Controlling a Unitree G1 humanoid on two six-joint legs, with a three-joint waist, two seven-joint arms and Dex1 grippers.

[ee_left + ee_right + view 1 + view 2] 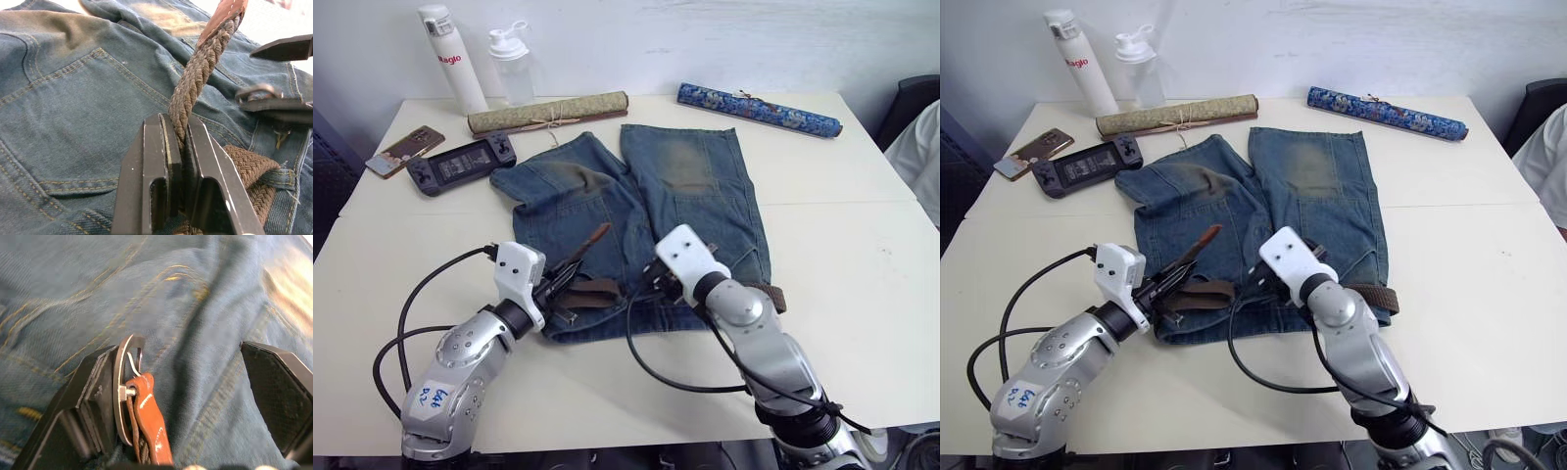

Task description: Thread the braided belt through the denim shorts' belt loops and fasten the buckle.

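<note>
**Belt end pinched in left jaws, buckle against a finger of the spread right jaws**

The left gripper [178, 161] is closed on the braided belt [198, 78], the 2 black fingers pressed flat against the woven strap with no gap left between them. Beyond the fingertips the strap is seen rising free and tilted, ending in a brown leather tip held clear above the denim shorts [690, 196]. Behind the left jaws a further stretch of belt is seen lying along the waistband, passing under 1 of the belt loops [278, 177].

The right gripper [195, 391] is spread wide, nothing being clamped between its 2 fingers. The buckle [123, 394], a silver frame with a pin on a brown leather tab, is seen lying against the inner face of 1 finger; the other finger stands well apart from it, with only denim in the gap. Whether the buckle is borne by that finger cannot be told.

The 2 grippers are placed close together over the waistband, which lies at the edge of the shorts nearest the robot. A brown stretch of belt is seen emerging past the right arm, at the shorts' right edge. Bare table [842, 294] is left open outside both arms and in front of the waistband. Far beyond the jaws, past the leg hems, an olive scroll [548, 113], a blue patterned scroll [759, 109], 2 bottles [480, 59], a game console [462, 163] and a phone [404, 150] are laid near the far table edge.
</note>
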